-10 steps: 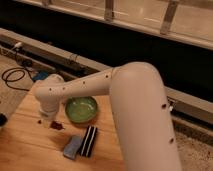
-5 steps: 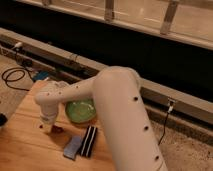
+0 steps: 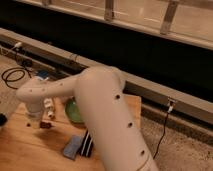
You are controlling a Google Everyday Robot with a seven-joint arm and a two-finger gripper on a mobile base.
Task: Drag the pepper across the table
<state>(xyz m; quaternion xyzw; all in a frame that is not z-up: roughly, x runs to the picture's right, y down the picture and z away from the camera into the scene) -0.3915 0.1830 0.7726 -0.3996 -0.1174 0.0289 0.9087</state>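
Observation:
The pepper [image 3: 45,124] is a small dark red object lying on the light wooden table [image 3: 30,150], left of the green bowl. My gripper [image 3: 38,119] hangs from the white arm's wrist and points down right beside the pepper, at its left end; whether it touches the pepper is not clear. My big white arm [image 3: 100,115] crosses the middle of the view and hides part of the table.
A green bowl [image 3: 73,112] stands behind the arm. A white tube-like bottle [image 3: 49,107] lies just behind the pepper. A black-and-white striped block [image 3: 88,144] and a blue-grey pad [image 3: 72,146] lie toward the front. Cables [image 3: 12,76] lie on the floor at left.
The arm has swung further across the view and the gripper has shifted left over the table. The pepper has shifted slightly left with it.

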